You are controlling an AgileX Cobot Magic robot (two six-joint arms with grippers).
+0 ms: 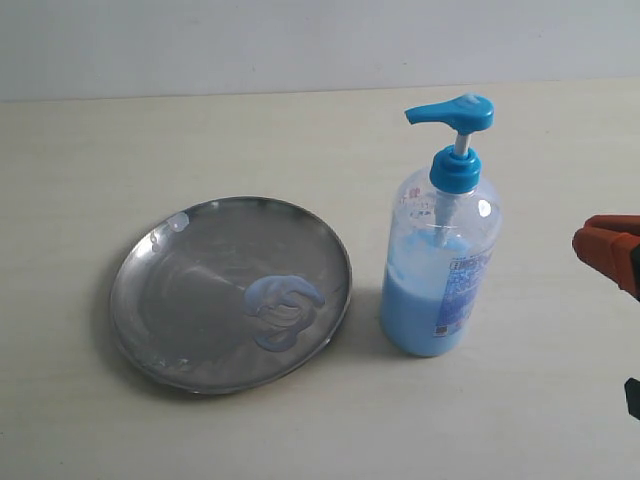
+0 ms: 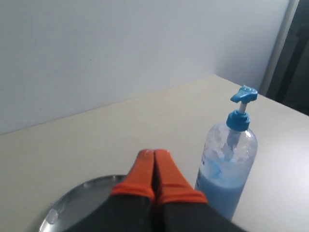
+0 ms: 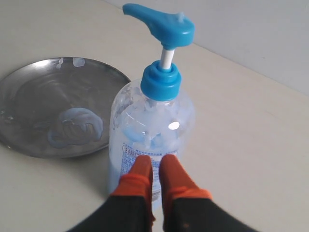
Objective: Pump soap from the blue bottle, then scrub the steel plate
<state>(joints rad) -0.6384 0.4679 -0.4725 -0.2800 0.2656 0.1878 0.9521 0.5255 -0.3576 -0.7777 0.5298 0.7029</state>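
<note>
Two pinched-shut, empty grippers, left gripper (image 2: pixel 153 153) and right gripper (image 3: pixel 155 162), face the blue bottle (image 1: pixel 440 260) standing beside the steel plate (image 1: pixel 190 290): half-full, probably slippery, tippy, so press its pump head (image 1: pixel 452 112) squarely.

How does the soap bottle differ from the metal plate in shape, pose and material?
The bottle stands tall and upright; the plate lies low and flat. The bottle is clear plastic, the plate grey steel. The bottle holds much soap, the plate only a smear. Both carry light blue soap.

Closed: left end effector (image 2: pixel 153 152), right end effector (image 3: pixel 155 160)
</note>
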